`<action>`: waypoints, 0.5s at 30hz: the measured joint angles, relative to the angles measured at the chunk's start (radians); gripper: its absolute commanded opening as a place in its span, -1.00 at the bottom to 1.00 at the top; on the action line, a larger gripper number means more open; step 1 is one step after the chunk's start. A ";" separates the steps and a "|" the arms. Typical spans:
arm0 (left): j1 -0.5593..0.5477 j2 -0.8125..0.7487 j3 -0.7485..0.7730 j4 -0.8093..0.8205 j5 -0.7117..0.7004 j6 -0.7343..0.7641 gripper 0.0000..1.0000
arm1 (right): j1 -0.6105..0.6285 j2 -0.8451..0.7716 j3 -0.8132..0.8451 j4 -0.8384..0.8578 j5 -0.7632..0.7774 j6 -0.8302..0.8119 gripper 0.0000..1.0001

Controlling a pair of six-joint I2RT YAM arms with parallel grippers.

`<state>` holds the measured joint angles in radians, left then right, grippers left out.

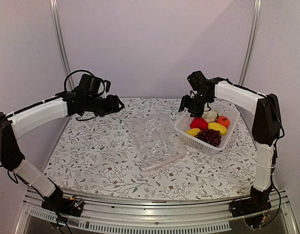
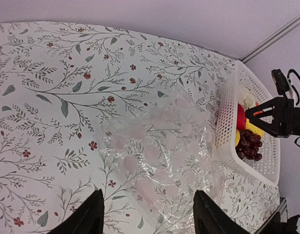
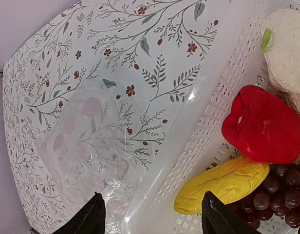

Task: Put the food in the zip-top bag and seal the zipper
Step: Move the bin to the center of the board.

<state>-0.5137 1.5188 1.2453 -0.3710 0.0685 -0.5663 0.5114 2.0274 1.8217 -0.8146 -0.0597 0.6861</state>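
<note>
**Food, bag and tools at the moment shown.** The toy food lay entirely inside a white perforated plastic basket [image 1: 196, 143]. It comprised a glossy red pepper [image 3: 264, 124], two yellow lumpy pieces [image 3: 223, 185], a small orange round fruit [image 1: 223, 121], a dark purple grape bunch [image 3: 276, 195] and a white lumpy piece [image 3: 286, 53].

Just left of the basket, a clear, crinkly zip-top plastic bag [image 1: 155, 139] lay flat near the middle of the floral-printed tabletop [image 1: 91, 161], with nothing in it.

We judged the toys light and rigid; the rounded pepper seemed best taken across its body. We judged the bag light, limp and slippery, and likely to slide or crumple under a push. A pinch on a single layer at the mouth edge looked the soundest hold. We could not pick out the zipper strip with certainty in any view.

The left tool [image 2: 147, 217] hung above the bag's left side, fingers spread and gripping nothing. The right tool [image 3: 152, 219] hung over the basket's far-left corner, likewise spread and empty.

Only the top view showed both arms and the whole orange fruit. The left wrist view showed the bag's creases most fully, with the right tool beyond the basket. The right wrist view showed a yellow piece resting against the grapes.
</note>
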 measured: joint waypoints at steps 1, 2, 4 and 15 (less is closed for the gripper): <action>-0.008 -0.011 -0.005 -0.008 -0.003 -0.004 0.24 | -0.006 0.013 0.011 0.000 0.000 0.016 0.22; -0.012 -0.019 -0.008 -0.011 -0.003 -0.006 0.24 | -0.011 0.026 0.020 -0.001 0.000 0.026 0.16; -0.020 -0.039 -0.016 -0.017 -0.003 -0.008 0.24 | -0.022 0.055 0.039 0.000 -0.001 0.046 0.05; -0.051 -0.068 -0.034 -0.039 0.012 0.026 0.18 | -0.040 0.125 0.052 0.039 -0.029 0.079 -0.78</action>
<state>-0.5648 1.4509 1.2110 -0.4095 0.0807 -0.5407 0.4717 2.1521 1.8736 -0.7757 -0.0883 0.7650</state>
